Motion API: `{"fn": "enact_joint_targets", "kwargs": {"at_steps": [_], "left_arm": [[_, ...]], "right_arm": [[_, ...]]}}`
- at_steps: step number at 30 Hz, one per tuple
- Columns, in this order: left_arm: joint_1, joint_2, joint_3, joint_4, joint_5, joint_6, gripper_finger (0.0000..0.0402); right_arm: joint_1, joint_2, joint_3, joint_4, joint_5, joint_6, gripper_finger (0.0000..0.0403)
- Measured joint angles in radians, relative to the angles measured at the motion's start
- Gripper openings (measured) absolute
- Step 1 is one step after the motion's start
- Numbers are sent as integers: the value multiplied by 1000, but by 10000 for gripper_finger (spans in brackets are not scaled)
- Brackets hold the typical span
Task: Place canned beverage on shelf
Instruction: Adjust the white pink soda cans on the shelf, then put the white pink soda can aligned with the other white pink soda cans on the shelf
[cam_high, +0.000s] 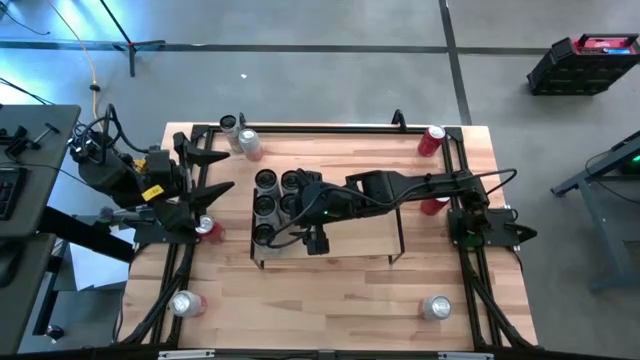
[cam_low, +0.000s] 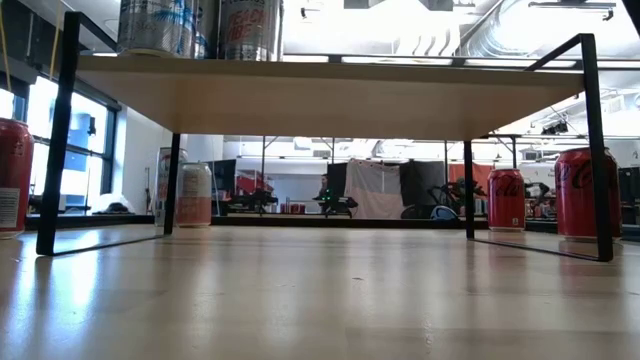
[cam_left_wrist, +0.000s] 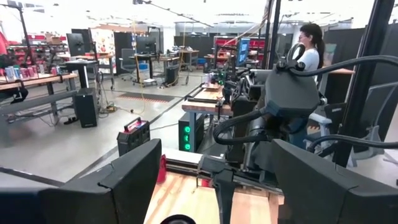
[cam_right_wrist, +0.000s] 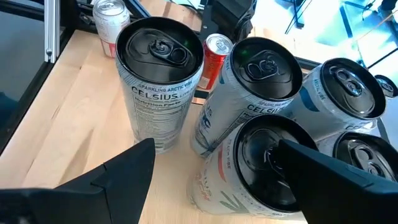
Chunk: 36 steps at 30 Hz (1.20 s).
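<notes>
My right hand (cam_right_wrist: 211, 171) hangs over the left end of the shelf (cam_high: 370, 230), fingers spread wide on either side of a white canned beverage (cam_right_wrist: 258, 165) that stands on the board among the other tall black-topped cans (cam_high: 275, 195). The fingers are not touching it as far as I can see, though their bases run off the edge of the wrist view. From overhead my own arm covers part of the cluster, so I cannot count the cans exactly (five or six). In the low view only the bottoms of two cans (cam_low: 200, 28) show above the shelf board; the rest is cut off.

My left hand (cam_high: 205, 195) waits at the left edge of the tabletop (cam_high: 340, 290), fingers open, close to a red can (cam_high: 208, 229). More cans stand around the tabletop: a red one (cam_high: 431, 140) at the far right corner, silver ones at the near left (cam_high: 186, 303) and near right (cam_high: 436, 307).
</notes>
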Motion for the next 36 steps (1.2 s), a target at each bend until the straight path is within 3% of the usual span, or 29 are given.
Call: {"fn": "enact_joint_targets", "kwargs": {"at_steps": [10,17,20,25,31,36], "left_arm": [[0,13,0,0,-6,0,291],[25,7,0,-31,-68,-47,291],[68,-10,-1,-48,-92,-76,291],[150,-37,77,-99,-100,-93,291],[266,-35,113,-136,-187,-41,291],[395,-12,113,-217,-293,-96,291]], "right_arm": [[2,1,2,20,12,-1,323],[35,-13,110,15,19,-63,323],[54,-77,81,13,24,-92,323],[87,-178,82,-144,106,-19,323],[139,-243,82,-271,115,43,323],[191,-243,82,-355,187,82,323]]}}
